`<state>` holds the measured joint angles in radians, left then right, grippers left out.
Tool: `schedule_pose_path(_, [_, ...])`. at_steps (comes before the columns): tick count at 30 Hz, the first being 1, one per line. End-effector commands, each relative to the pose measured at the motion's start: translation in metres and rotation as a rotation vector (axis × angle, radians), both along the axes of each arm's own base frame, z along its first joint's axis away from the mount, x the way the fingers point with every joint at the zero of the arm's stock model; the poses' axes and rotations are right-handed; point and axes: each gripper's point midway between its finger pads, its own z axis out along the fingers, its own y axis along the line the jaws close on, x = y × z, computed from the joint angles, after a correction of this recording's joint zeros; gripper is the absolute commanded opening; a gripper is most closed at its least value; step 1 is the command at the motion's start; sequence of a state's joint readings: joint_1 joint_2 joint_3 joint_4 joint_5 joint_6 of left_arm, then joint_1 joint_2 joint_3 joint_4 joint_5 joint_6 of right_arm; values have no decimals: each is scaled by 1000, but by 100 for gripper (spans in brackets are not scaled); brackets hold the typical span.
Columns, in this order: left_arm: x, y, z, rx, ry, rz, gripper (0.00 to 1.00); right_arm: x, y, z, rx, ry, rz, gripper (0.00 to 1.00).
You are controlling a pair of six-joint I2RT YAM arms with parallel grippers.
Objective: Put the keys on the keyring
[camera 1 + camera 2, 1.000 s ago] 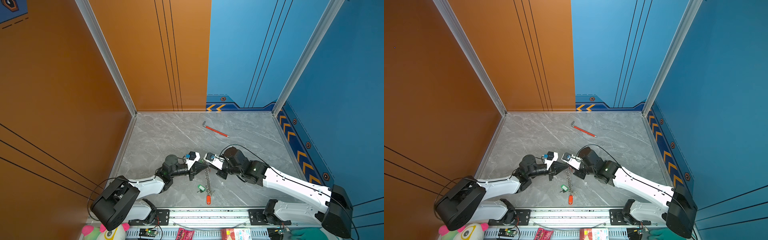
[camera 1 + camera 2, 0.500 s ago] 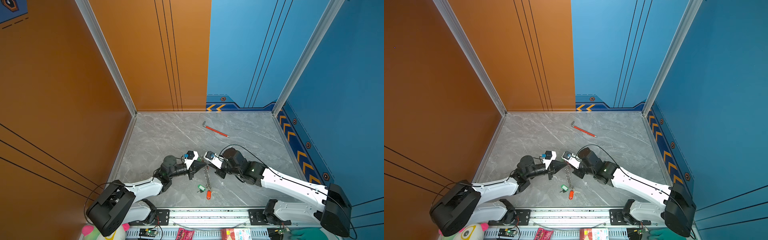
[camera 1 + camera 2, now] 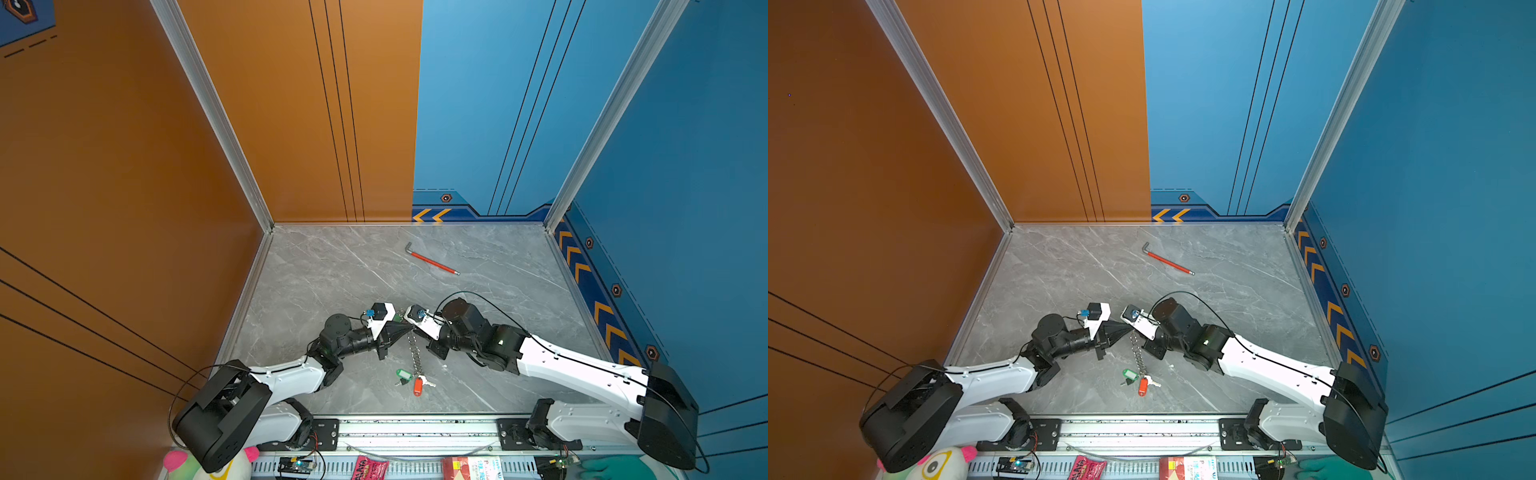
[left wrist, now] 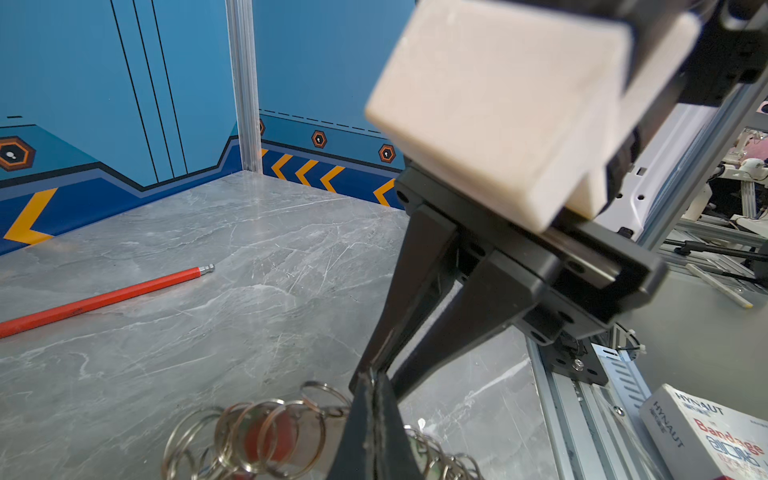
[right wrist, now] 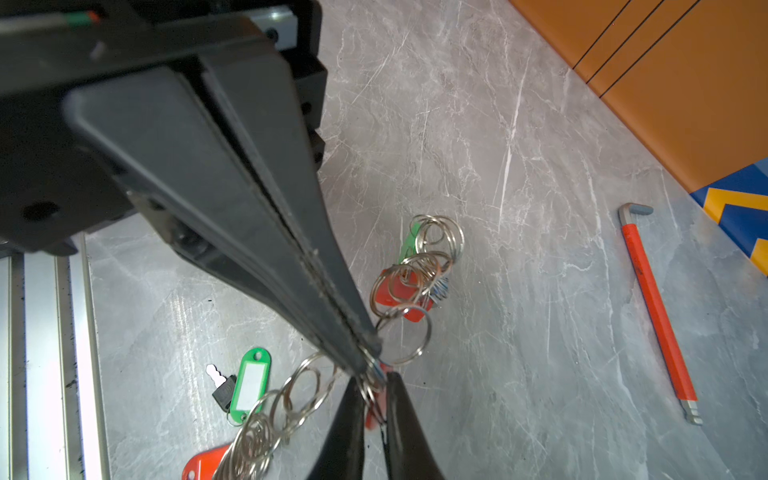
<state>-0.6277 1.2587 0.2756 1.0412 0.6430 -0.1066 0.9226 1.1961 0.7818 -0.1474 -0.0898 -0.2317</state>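
While both arms meet over the middle of the table (image 3: 332, 282), the left gripper (image 5: 374, 385) reaching in from 8 o'clock and the right gripper (image 5: 366, 354) from 4 o'clock, I have the keyring (image 3: 414, 353) pinched in the left one. The left jaws are pressed together on a ring at the chain's upper end and the right jaws are slightly open, tip almost against tip. The rest of the chain hangs toward 6 o'clock and ends on the marble. At that lower end lie a green-tagged key (image 3: 403, 375) and an orange-tagged key (image 3: 417, 386); whether either is threaded on I cannot tell. A hex wrench (image 3: 432, 262) lies well apart at 1 o'clock, out of the work.

My reading is that the step is opening or feeding a single ring. A fleck of blue at the tips may be a third tag. To do it well I would hold one gripper fixed as the anvil and move the other only slightly. I would leave the chain slack so its weight cannot drag the ring free, and judge by the right wrist view, where the tips show plainly.
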Motion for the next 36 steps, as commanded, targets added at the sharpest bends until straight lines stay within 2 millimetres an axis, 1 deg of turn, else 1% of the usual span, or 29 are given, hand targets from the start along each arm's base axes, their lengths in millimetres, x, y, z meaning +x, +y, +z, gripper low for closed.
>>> schedule_pose_path(1, [-2,-1,11,-34,-43,-2,0,-3,-9,18,94,15,5,12])
schedule_pose_path(3, [-4,-2,11,-32,-50,-8,0,-8,-11,25,136,23,36,14])
schedule_pose_path(7, [-11,-6,12,-31,-63,-39,0,-10,-14,34,197,2,57,18])
schedule_pose_path(9, [-14,-8,14,-34,-69,-57,0,-10,-13,37,224,-4,65,18])
schedule_pose_path(14, [-22,-10,18,-42,-78,-97,0,-19,-8,40,253,13,136,18])
schedule_pose_path(22, [-30,-11,19,-47,-78,-144,0,-29,-5,36,258,35,189,14])
schedule_pose_path(36, [-34,-12,22,-53,-82,-164,0,-28,-2,13,197,54,184,13])
